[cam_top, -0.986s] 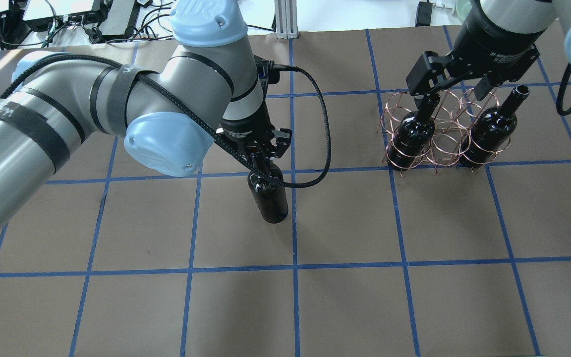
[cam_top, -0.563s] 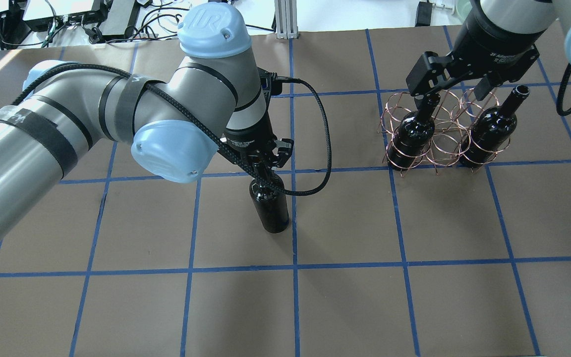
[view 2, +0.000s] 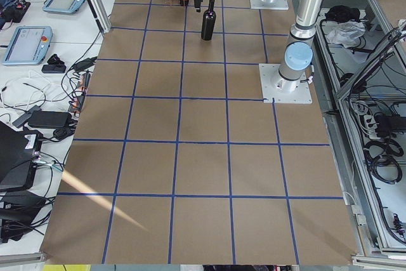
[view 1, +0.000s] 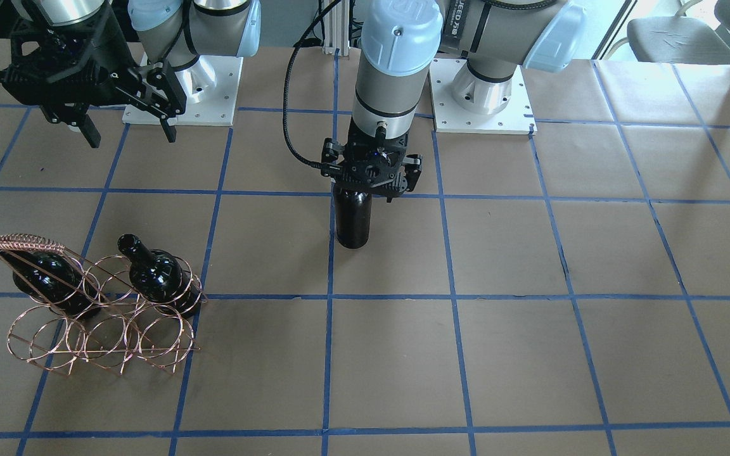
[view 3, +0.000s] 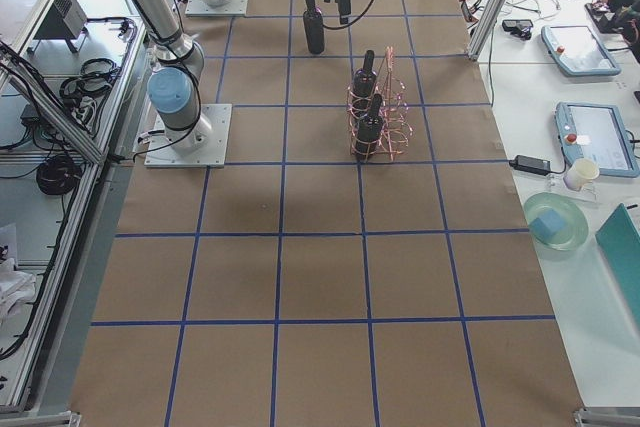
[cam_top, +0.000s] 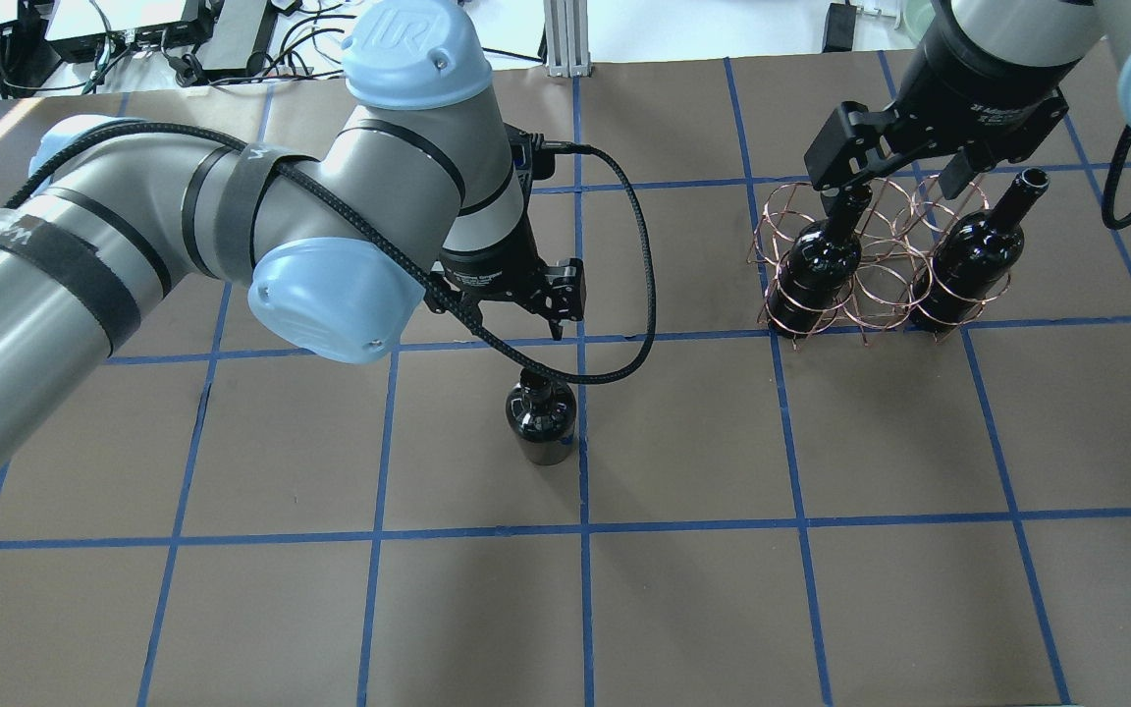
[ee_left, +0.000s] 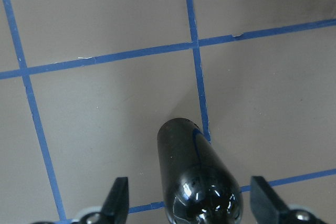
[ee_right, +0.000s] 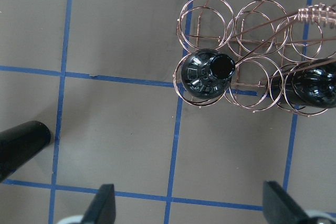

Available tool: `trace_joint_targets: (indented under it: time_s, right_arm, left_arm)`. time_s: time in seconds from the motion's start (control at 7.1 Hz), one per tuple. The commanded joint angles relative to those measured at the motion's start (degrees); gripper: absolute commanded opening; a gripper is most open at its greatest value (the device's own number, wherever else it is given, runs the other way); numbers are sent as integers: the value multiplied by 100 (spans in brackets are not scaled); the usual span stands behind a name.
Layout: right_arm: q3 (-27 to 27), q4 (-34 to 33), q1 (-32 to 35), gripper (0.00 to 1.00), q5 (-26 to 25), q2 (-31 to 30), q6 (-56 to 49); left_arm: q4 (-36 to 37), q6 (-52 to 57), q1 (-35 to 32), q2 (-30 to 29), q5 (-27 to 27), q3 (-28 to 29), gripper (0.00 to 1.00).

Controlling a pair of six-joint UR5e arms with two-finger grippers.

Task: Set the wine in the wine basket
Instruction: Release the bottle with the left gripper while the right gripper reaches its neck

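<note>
A near-black wine bottle [cam_top: 541,424] stands upright and free on the brown table, also in the front view [view 1: 352,221] and the left wrist view [ee_left: 195,182]. My left gripper [cam_top: 504,312] is open just above it, both fingers beyond the neck, not touching. The copper wire basket [cam_top: 872,295] stands at the far right and holds two bottles [cam_top: 816,267] [cam_top: 968,253] in its two end rings of one row; the ring between them is empty. My right gripper [cam_top: 894,187] hangs open and empty above the basket [ee_right: 252,24].
The table is brown paper with a blue tape grid [cam_top: 583,530]. The basket's braided handle [view 1: 19,242] rises over one end. Cables and electronics [cam_top: 134,34] lie beyond the far edge. The left arm's cable [cam_top: 639,295] loops beside the free bottle.
My left gripper was shut on the bottle's neck; it has opened and let go. The bottle now stands on its own. The right arm and the basket have not moved.
</note>
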Motion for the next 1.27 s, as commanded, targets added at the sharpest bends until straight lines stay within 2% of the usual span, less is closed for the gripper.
trace_joint_targets:
  time_s: [0.0, 0.14, 0.42, 0.85, 0.99, 1.13]
  right_arm:
    - [0, 1, 0, 100, 0, -9, 0]
    - [0, 1, 9, 100, 0, -44, 18]
    - [44, -43, 279, 100, 18, -97, 149]
    - [26, -35, 1508, 100, -70, 0, 2375]
    - [18, -69, 1842, 100, -62, 104, 3061]
    - [-26, -157, 2176, 100, 8, 314, 3885]
  left_arm:
    - [-61, -9, 126, 50, 117, 360, 100]
    - [-114, 17, 422, 42, 413, 598, 100]
    - [-141, 358, 1230, 59, 425, 749, 100]
    - [-141, 1465, 2521, 42, 416, 890, 100]
    - [-141, 2016, 2770, 59, 416, 890, 100]
    - [-124, 2022, 2876, -36, 425, 890, 100]
